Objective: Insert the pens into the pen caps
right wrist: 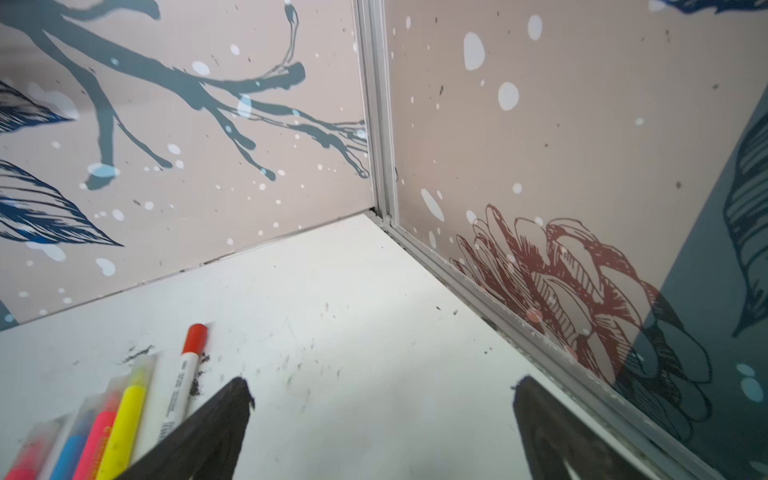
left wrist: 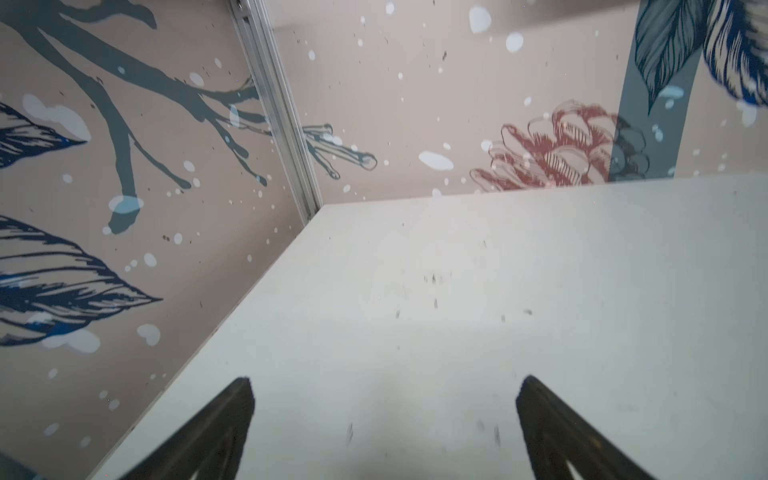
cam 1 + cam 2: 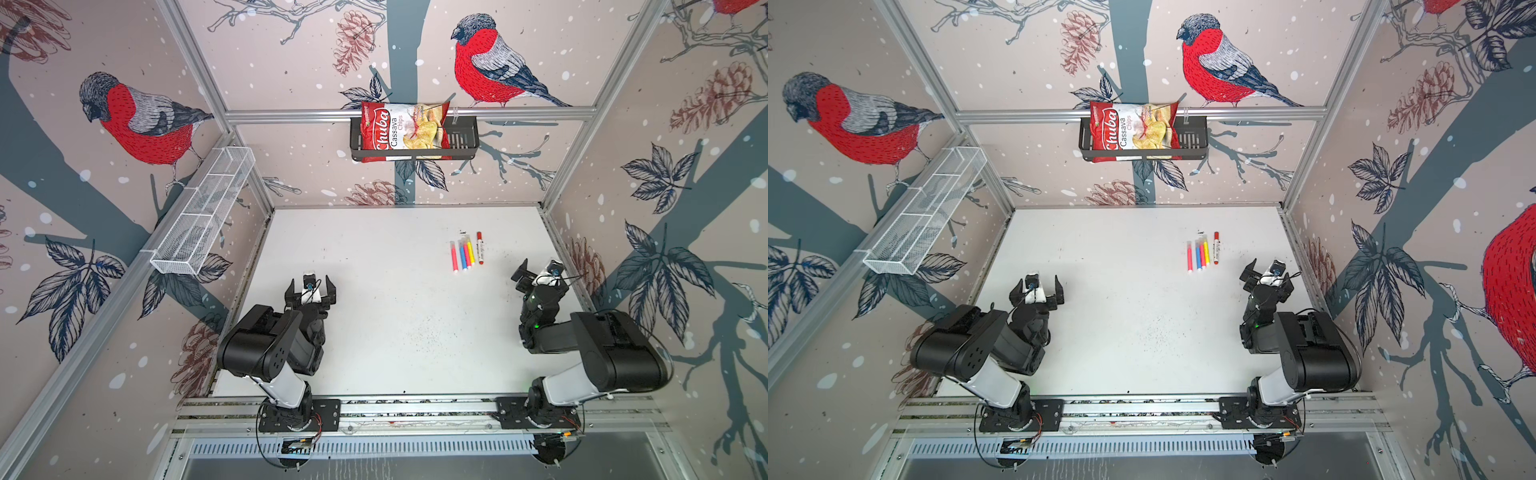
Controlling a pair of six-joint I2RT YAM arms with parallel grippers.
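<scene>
- The five pens lie side by side on the white table. They are at about 1 o'clock from its middle, and all point toward 12 o'clock.
- The white marker is fatter and sits at the 3 o'clock end of the row. Next to it comes the yellow pen.
- The pen caps look like they are already on. A see-through cap covers the yellow pen's far tip, and a red cap sits on the white marker. That may be why the row is so tidy.
- The left gripper is wide open and holds nothing. It hangs over bare table at about 8 o'clock, well apart from the pens.
- The right gripper is wide open and empty too, near the row at about 4 o'clock from it.
- Both sit away from the pens, likely because nothing is left to grab.
- In the right wrist view the pens' near ends are cut off, and a dark finger hides part of the white marker.
- In both top views the caps are too small to tell if each one is pushed fully on.
</scene>
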